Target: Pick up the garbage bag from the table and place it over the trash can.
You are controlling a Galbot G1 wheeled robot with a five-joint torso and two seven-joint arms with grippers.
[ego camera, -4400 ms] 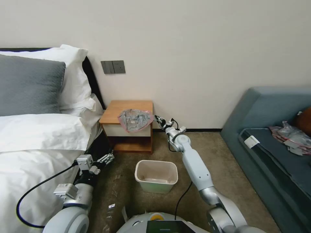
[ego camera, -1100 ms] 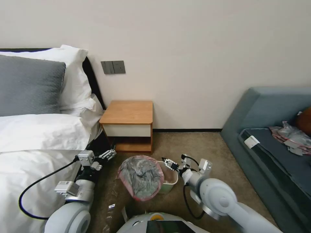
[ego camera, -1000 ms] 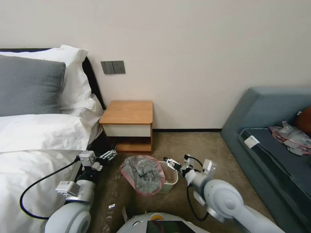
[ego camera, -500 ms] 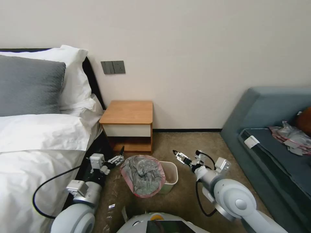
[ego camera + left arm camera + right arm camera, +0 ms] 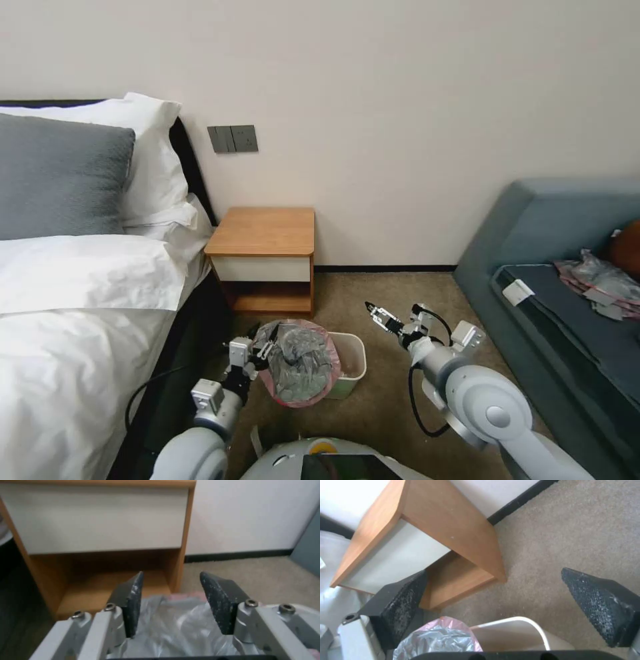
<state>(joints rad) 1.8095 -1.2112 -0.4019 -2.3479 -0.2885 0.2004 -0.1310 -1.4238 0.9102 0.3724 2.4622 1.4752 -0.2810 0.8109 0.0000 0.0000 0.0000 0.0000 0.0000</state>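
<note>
The grey crinkly garbage bag (image 5: 300,363) with its pink rim lies slumped over the left part of the cream trash can (image 5: 351,344), whose right part stays uncovered. My left gripper (image 5: 265,345) is open at the bag's left edge. In the left wrist view the fingers (image 5: 131,600) straddle the bag (image 5: 173,630), with the table (image 5: 100,517) behind. My right gripper (image 5: 371,309) hangs open over the carpet, right of the can and apart from the bag. The right wrist view has the open gripper (image 5: 495,573) above the can's rim (image 5: 523,620) and the bag (image 5: 436,637). The table (image 5: 263,230) has a bare top.
A bed (image 5: 80,300) with white sheets runs along the left, close to my left arm. A blue sofa (image 5: 553,220) at the right carries a heap of grey-pink bags (image 5: 600,277). Open carpet (image 5: 400,287) lies between the can and the sofa.
The right gripper let go of the bag and drew back to the right. The bag settled onto the can's left side. The left arm swung from beside the bed to the bag's left edge.
</note>
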